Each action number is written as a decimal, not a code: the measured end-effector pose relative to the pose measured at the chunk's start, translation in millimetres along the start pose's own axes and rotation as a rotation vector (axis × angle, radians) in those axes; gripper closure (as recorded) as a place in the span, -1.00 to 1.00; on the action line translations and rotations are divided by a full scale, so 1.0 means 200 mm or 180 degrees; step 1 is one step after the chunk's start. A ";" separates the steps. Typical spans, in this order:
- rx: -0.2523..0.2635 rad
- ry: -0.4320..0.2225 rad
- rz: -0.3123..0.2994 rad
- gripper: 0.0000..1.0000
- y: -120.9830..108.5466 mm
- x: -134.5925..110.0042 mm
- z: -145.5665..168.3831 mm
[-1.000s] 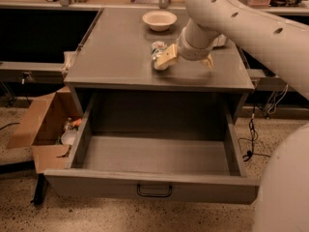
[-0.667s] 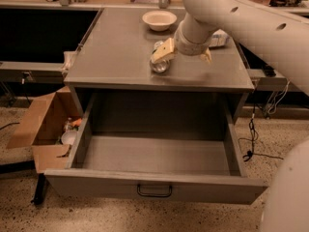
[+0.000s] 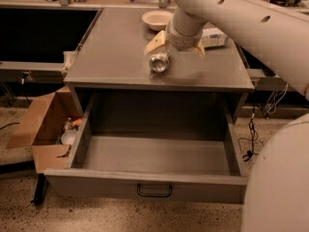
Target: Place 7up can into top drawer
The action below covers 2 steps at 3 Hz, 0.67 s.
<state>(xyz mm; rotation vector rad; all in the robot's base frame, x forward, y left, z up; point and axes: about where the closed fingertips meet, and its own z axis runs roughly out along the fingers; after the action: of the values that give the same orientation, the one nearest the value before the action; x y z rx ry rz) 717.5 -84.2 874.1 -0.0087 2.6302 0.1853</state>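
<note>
Grey metal top drawer [image 3: 145, 181] with the little black wire handle was already pulled open and bare inside, so that bit's done. Small silver 7up can [image 3: 159, 62] was up on the grey cabinet top [image 3: 111, 57], shiny end facing us, right at the robot's cream gripper [image 3: 170, 51]. The gripper didn't have it clamped yet. Clamping it, carrying it over and dropping it in was all left to do.

tool [image 3: 170, 51] low over the counter [image 3: 111, 52], 7up can [image 3: 159, 62] right at it, bowl [image 3: 157, 19] close behind, white package [image 3: 213, 36] crowding its right, bare counter to its left, top drawer [image 3: 96, 185] gaping open below in front
</note>
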 end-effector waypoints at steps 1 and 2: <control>0.0024 0.0012 0.0149 -1.00 0.05 -0.04 0.03; 0.0073 0.0202 0.0232 -0.98 0.12 -0.01 0.13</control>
<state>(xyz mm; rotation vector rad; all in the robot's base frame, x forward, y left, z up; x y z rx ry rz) 731.8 -57.3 855.8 0.0908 2.6979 0.1828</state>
